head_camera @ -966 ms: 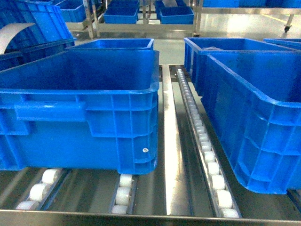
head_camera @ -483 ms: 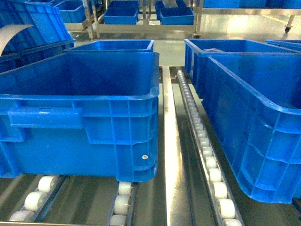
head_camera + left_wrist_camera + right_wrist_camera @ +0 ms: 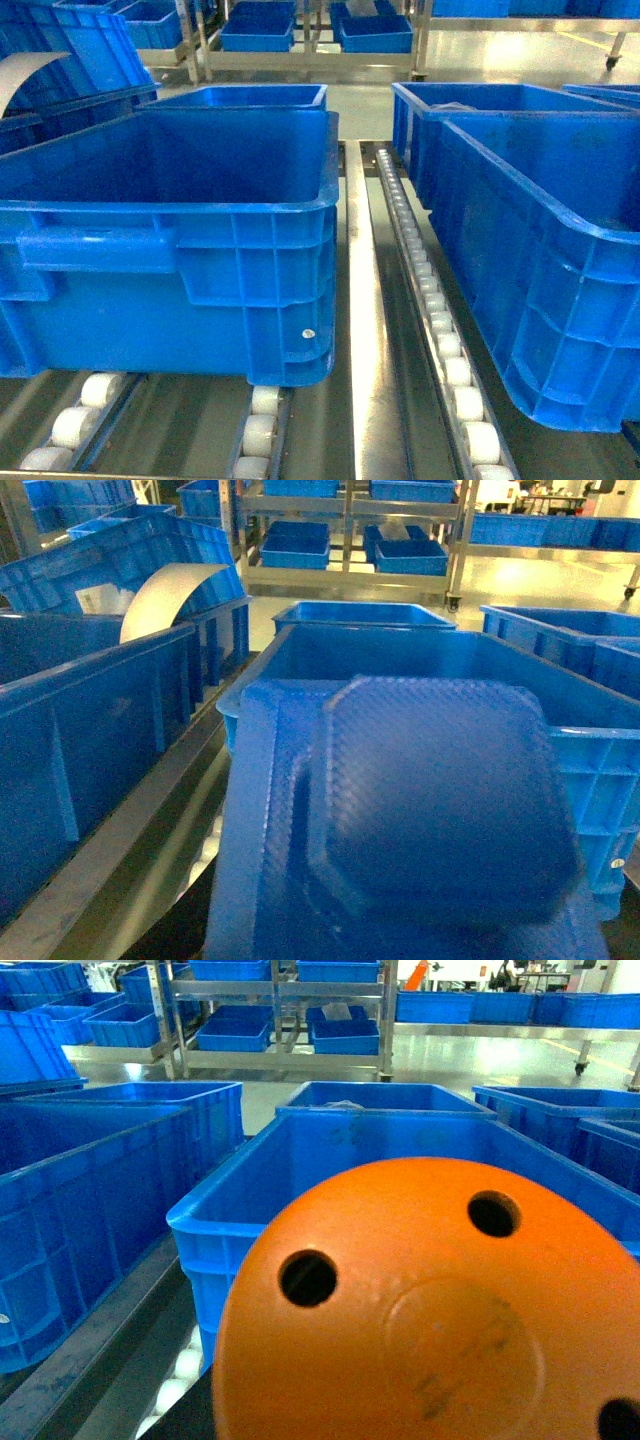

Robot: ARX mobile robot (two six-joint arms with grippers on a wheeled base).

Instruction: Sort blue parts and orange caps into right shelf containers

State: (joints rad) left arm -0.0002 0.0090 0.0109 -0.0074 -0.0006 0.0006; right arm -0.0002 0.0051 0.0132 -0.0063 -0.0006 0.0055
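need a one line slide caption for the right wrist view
Orange cap with round holes fills the foreground, in front of an open blue crate on the roller shelf.

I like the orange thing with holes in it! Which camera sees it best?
The right wrist view shows it best: the orange cap fills the bottom of that picture, very close, with round holes in its domed face. The head view and the left wrist view show none of it, only blue crates.
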